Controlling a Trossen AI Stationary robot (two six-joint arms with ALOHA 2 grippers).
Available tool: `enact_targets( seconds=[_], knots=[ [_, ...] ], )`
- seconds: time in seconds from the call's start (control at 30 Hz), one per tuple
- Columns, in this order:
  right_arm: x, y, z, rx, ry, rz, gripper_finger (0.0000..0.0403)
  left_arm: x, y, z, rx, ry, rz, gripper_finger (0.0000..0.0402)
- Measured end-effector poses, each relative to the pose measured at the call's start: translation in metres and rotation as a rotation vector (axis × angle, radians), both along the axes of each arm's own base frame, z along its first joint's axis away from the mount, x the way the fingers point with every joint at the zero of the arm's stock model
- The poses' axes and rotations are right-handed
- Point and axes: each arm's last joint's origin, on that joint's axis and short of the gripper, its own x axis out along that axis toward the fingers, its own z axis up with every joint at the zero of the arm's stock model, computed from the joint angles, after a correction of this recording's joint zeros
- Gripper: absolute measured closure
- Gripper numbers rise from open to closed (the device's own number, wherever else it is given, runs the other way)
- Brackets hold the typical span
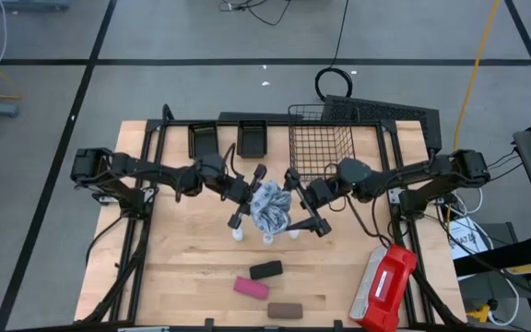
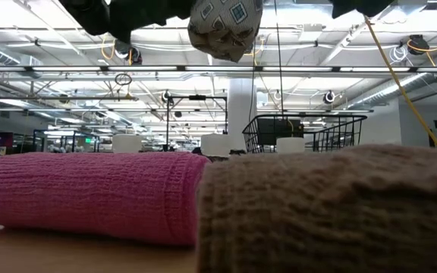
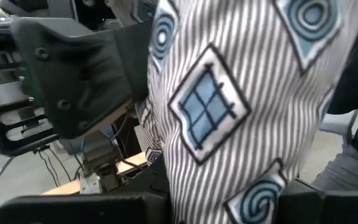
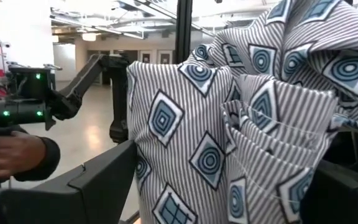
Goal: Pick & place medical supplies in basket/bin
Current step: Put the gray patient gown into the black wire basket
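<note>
The soft pale blue-grey patterned pack (image 1: 270, 207) hangs bunched between both grippers over the table's middle; the low view shows the pack (image 2: 226, 26) lifted clear. My left gripper (image 1: 254, 198) reaches it from the table's left and my right gripper (image 1: 295, 205) from the right, each shut on it. Three white vials (image 1: 238, 235) (image 1: 270, 238) (image 1: 293, 233) stand on the table under the pack. The black block (image 1: 265, 269), pink block (image 1: 251, 287) and brown block (image 1: 285, 310) lie nearer the near edge. The wire basket (image 1: 321, 148) and two black trays (image 1: 203, 138) (image 1: 252, 136) stand at the far edge. My left gripper (image 3: 225, 205) pinches the pack's left side (image 3: 191, 186) between its two fingers, coming level from the table's left. The cloth bulges up past the fingers, and the pack is lifted clear. My right gripper (image 4: 222, 199) pinches the pack's right side (image 4: 166, 186) between its two fingers (image 4: 98, 180), coming level from the table's right. Several folded layers sit in the hold and the pack is off the table.
A red-and-white case (image 1: 385, 286) lies at the near right corner. Bare wood shows left of the blocks. In the right wrist view a person's hand (image 4: 11, 155) shows beyond the table. The pink block (image 2: 89, 193) and brown block (image 2: 332, 212) fill the low view's foreground.
</note>
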Motion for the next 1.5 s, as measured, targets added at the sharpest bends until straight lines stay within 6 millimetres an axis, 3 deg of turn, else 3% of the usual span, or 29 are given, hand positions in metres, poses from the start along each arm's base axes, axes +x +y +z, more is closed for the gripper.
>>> enact_targets(
  seconds=[0.17,0.57,0.77,0.93,1.03,1.2,1.5],
  knots=[
    [-0.001,-0.003,0.000,0.029,0.033,0.073,0.0064,0.000,0.010,0.001,-0.026,0.007,0.027,0.0311],
    [0.000,-0.003,-0.005,-0.039,0.047,0.061,0.0064,0.001,0.013,0.004,-0.060,-0.025,0.143,0.0311],
    [0.002,-0.005,-0.008,-0.099,0.037,-0.073,0.0064,0.001,0.016,0.006,-0.080,-0.044,0.224,0.0311],
    [0.005,-0.012,-0.006,-0.119,-0.001,-0.335,0.0064,0.001,0.019,0.006,-0.115,-0.036,0.337,0.0311],
    [0.005,-0.014,-0.007,-0.125,0.006,-0.427,0.0065,0.002,0.014,0.003,-0.109,-0.003,0.322,0.0311],
    [0.006,-0.013,-0.008,-0.135,0.010,-0.404,0.0080,0.003,0.002,0.000,-0.072,0.036,0.260,0.0311],
    [0.005,-0.012,-0.008,-0.110,0.015,-0.396,0.0142,0.002,-0.012,-0.003,-0.013,0.043,0.133,0.0311]
  ],
)
